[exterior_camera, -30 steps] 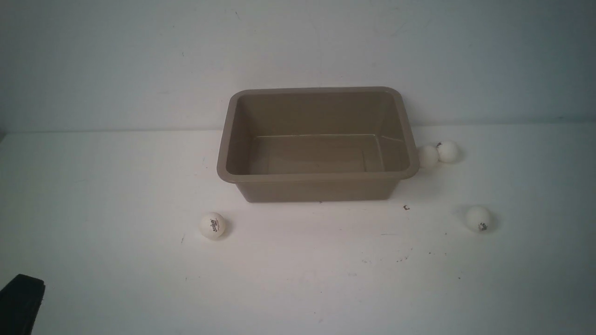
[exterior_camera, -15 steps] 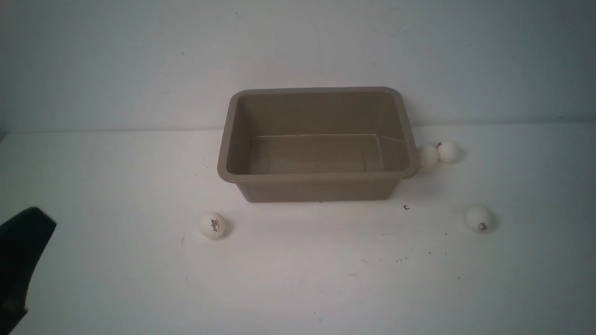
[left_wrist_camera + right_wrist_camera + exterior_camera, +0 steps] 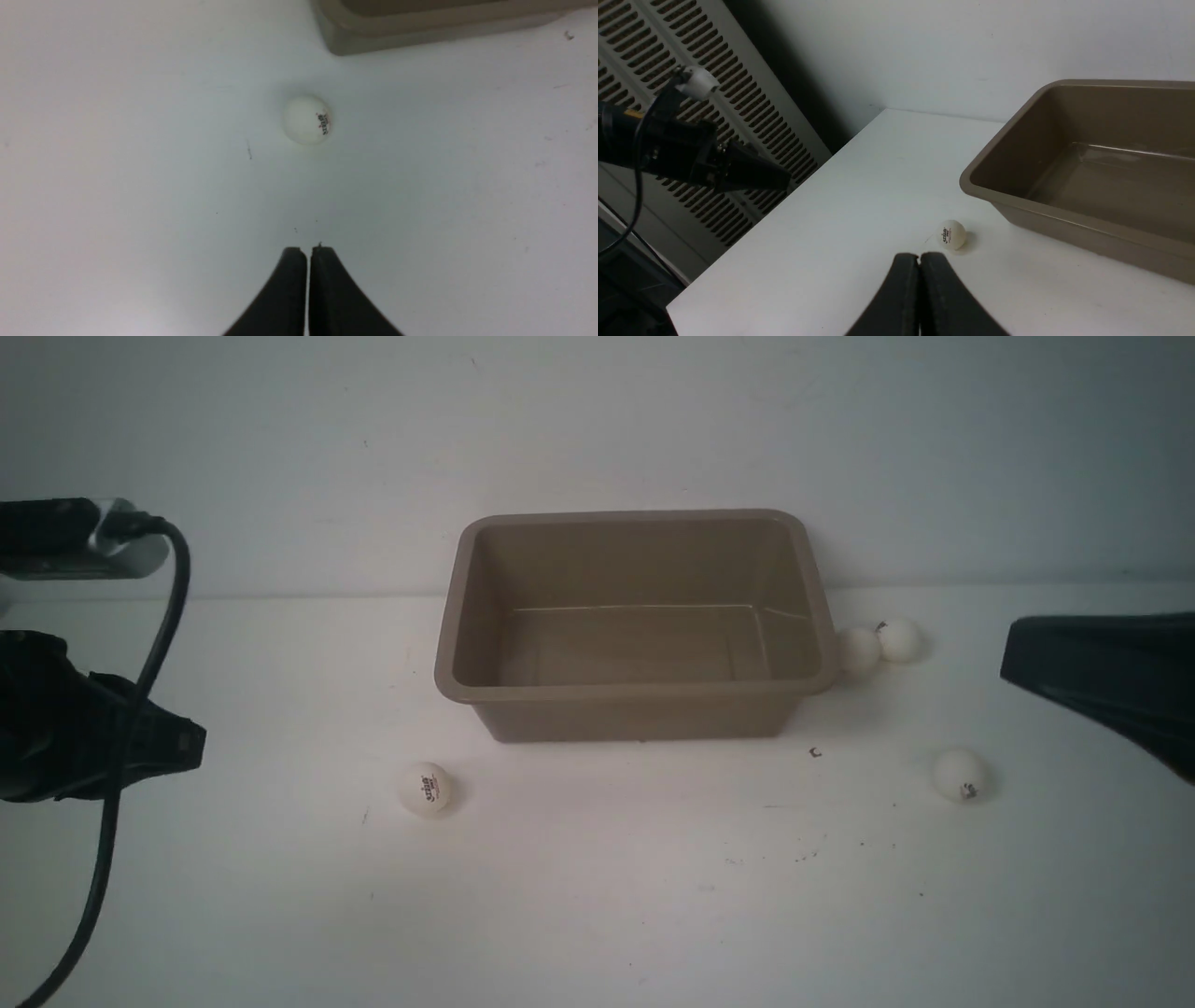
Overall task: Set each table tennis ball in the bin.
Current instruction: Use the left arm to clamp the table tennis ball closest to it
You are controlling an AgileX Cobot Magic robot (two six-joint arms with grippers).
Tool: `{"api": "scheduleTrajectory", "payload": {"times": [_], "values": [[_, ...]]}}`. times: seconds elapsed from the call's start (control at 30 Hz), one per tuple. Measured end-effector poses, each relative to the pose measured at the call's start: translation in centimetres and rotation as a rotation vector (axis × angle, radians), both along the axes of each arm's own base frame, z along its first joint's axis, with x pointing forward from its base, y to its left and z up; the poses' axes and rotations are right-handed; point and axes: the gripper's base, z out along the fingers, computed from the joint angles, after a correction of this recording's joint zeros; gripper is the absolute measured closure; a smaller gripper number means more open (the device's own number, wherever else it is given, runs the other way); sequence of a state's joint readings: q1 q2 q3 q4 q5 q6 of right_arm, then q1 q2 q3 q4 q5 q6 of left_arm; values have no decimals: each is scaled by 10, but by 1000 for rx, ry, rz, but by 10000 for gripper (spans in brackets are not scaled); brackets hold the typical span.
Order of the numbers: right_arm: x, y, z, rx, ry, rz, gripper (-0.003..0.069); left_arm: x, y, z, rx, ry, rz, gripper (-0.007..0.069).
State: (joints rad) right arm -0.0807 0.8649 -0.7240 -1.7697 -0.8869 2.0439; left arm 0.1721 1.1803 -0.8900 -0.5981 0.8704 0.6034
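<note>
Presently finds bin (image 3: 635, 689) at far middle of desk (image 3: 597, 896). Places first ball (image 3: 425, 789) near its front left corner, second ball (image 3: 859, 650) and third ball (image 3: 898, 639) side by side at its right wall, fourth ball (image 3: 960, 774) apart, off its front right corner. Shows left gripper (image 3: 308, 252) and right gripper (image 3: 919, 257) with jaws pressed together.

Plain pale wall (image 3: 280, 448), white table (image 3: 597, 896), louvred panel (image 3: 738, 93).

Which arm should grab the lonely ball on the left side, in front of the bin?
Left, probably. That table tennis ball lies straight ahead of the left gripper, with nothing between. The right gripper hangs on the bin's other side. The left gripper is shut, so it must open first.
</note>
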Motion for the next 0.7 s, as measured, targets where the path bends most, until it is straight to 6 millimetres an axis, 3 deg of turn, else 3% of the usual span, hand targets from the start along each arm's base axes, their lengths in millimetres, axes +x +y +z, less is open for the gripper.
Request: {"api": "scheduleTrajectory", "payload": {"times": [0.17,0.4,0.53,0.7], "values": [[3,-3,0,-25,-36,-41,671,23,-1,-10,16,25,-26,629],[4,-3,0,-39,-53,-41,671,52,-48,-40,53,24,-163,622],[2,-2,0,-37,-49,-20,671,62,-71,-58,74,31,-219,571],[0,-1,0,-36,-45,8,671,75,-78,-66,84,52,-243,453]]}}
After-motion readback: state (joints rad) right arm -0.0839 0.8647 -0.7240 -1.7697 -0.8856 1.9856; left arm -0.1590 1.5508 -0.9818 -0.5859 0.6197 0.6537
